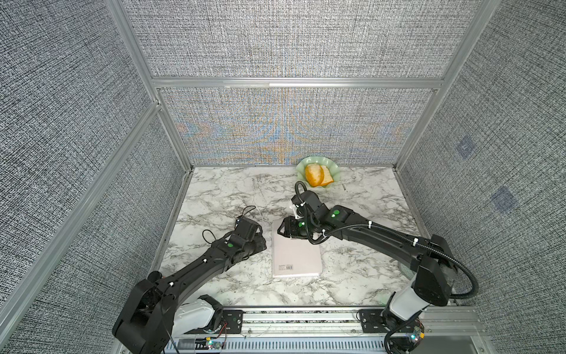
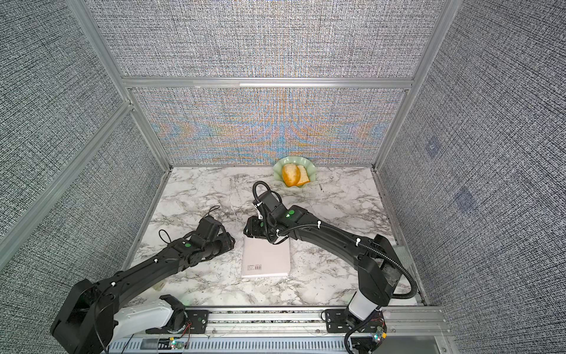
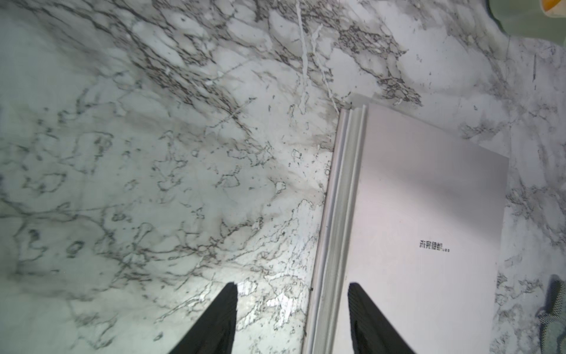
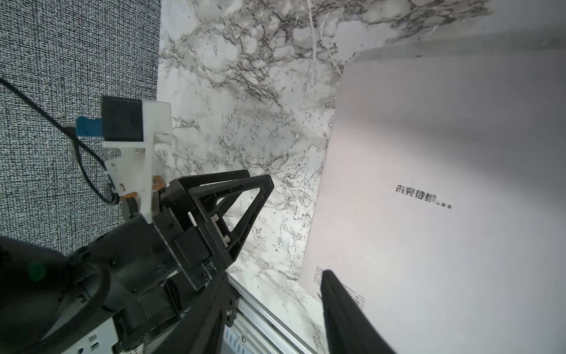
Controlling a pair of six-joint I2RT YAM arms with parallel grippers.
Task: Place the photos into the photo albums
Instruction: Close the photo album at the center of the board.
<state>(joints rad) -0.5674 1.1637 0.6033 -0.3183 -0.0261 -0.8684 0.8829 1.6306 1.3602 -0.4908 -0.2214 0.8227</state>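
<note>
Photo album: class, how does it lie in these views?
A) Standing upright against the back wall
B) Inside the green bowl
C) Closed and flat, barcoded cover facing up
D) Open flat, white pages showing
C: the photo album lies shut and flat on the marble table, with its barcode facing up in both top views.

Marble table (image 1: pixel 220 196), photo album (image 1: pixel 295 260), green dish (image 1: pixel 318 160)

The album (image 1: pixel 296 257) is being borne by the table (image 1: pixel 220 196), its left edge being flanked by the left gripper (image 3: pixel 292 286), its far edge overhung by the right gripper (image 1: pixel 282 230). Behind, bread (image 1: pixel 315 175) is being held in a bowl (image 1: pixel 337 173).
</note>
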